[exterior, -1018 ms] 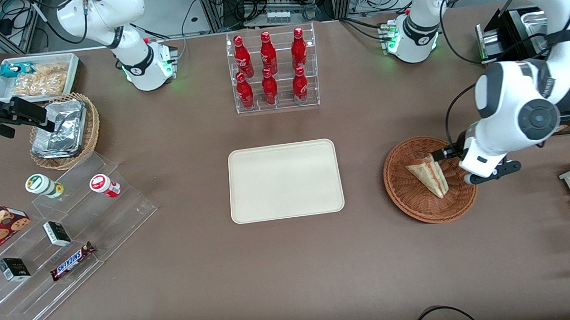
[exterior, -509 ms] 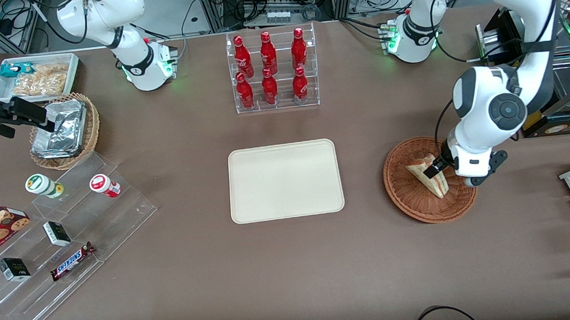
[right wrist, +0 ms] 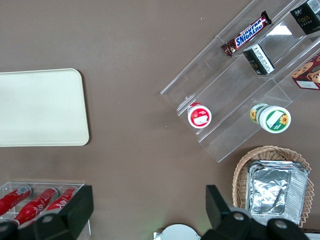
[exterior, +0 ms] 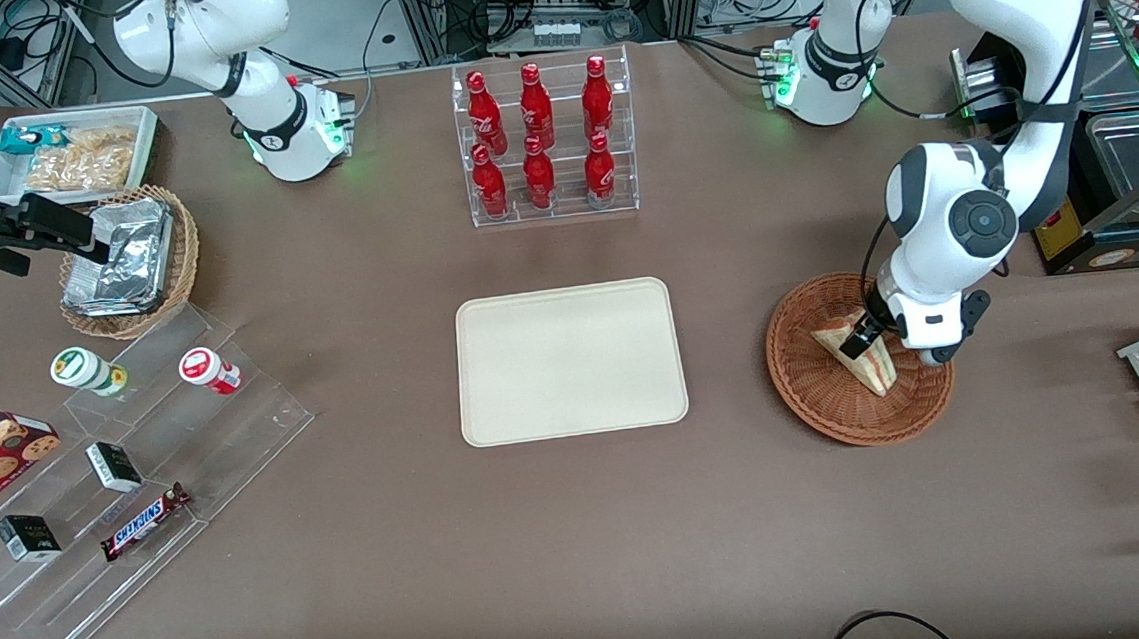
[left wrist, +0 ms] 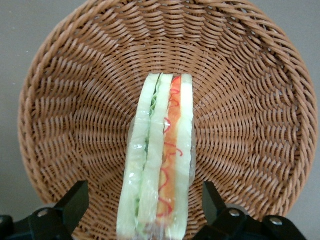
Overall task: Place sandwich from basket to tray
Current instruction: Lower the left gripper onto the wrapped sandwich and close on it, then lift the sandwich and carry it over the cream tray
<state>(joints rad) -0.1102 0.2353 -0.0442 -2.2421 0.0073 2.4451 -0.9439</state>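
The tray [exterior: 570, 361] sits mid-table, bare. Toward the working arm's end sits the basket [exterior: 815, 393], and the sandwich [left wrist: 159, 160] lies in its middle — cut edge up. The gripper [left wrist: 145, 212] hangs over the sandwich, fingers [left wrist: 75, 202] spread wide either side — not touching it.

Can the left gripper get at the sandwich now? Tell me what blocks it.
Probably yes. The left gripper hangs open over the wicker basket, one finger on each side of the sandwich, and only the sandwich lies between them, lower down.
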